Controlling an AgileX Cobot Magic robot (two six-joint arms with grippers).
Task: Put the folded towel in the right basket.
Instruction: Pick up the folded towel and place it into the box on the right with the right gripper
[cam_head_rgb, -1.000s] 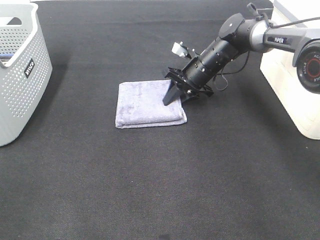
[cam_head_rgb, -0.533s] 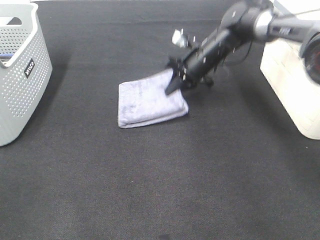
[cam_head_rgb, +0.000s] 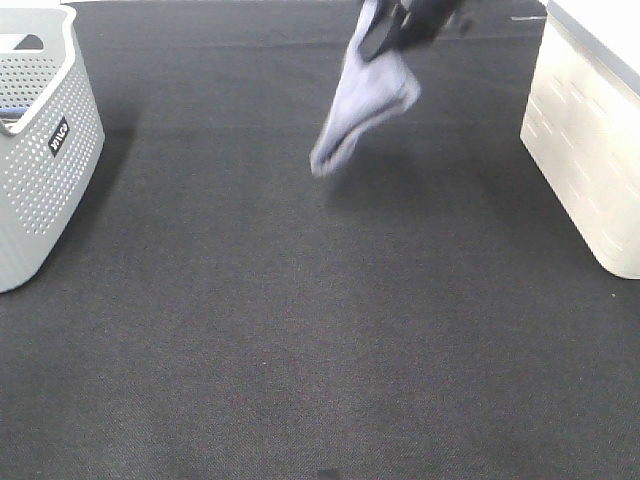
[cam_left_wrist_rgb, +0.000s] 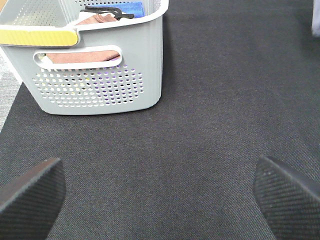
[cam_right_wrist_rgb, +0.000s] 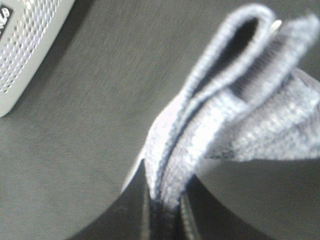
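The folded lavender towel (cam_head_rgb: 362, 95) hangs in the air near the top middle of the exterior high view, well above the dark mat. My right gripper (cam_head_rgb: 385, 28) is shut on its upper edge, partly cut off by the frame's top. The right wrist view shows the towel's folds (cam_right_wrist_rgb: 210, 125) pinched between the fingers. The right basket (cam_head_rgb: 590, 130), cream-white, stands at the right edge. My left gripper (cam_left_wrist_rgb: 160, 192) is open and empty above the mat; its two fingertips (cam_left_wrist_rgb: 30, 192) show in the left wrist view.
A grey perforated basket (cam_head_rgb: 40, 150) stands at the left edge; the left wrist view (cam_left_wrist_rgb: 100, 75) shows cloths and a dark object inside it. A dark mat (cam_head_rgb: 300, 330) covers the table.
My right gripper has lifted the towel off the mat, up and slightly right. The towel now hangs from the gripper instead of lying flat.
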